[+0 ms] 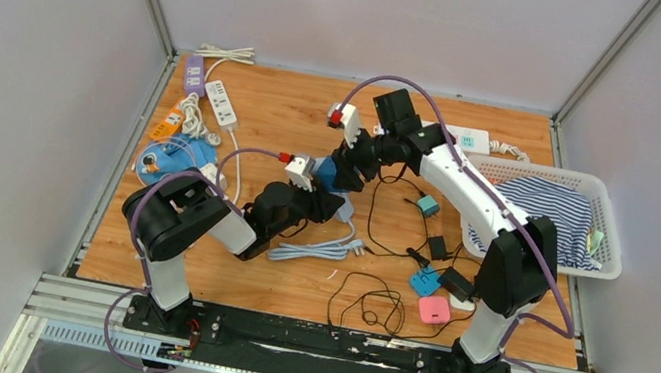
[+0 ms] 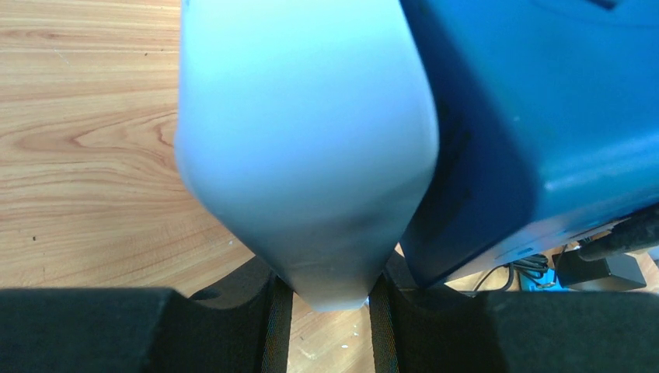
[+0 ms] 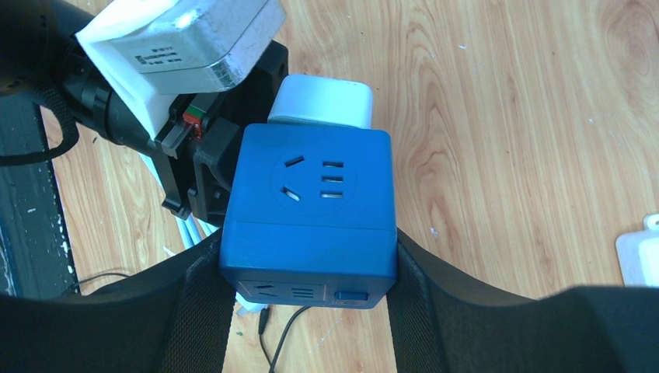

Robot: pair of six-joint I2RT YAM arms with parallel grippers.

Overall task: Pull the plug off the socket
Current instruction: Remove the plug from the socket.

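At centre, rounded white plug [image 3: 320, 101] tight in left tool [image 2: 326, 311], blue cube socket [image 3: 311, 202] in right tool [image 3: 311, 284].

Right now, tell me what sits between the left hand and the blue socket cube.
Only the white plug. The left hand grips it, and its far side sits against the blue socket cube. The left wrist view shows this best.

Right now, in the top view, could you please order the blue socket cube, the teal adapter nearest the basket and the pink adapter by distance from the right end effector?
1. Blue socket cube: held mid-table by the right end effector.
2. Teal adapter: to its right.
3. Pink adapter: near edge, right side.
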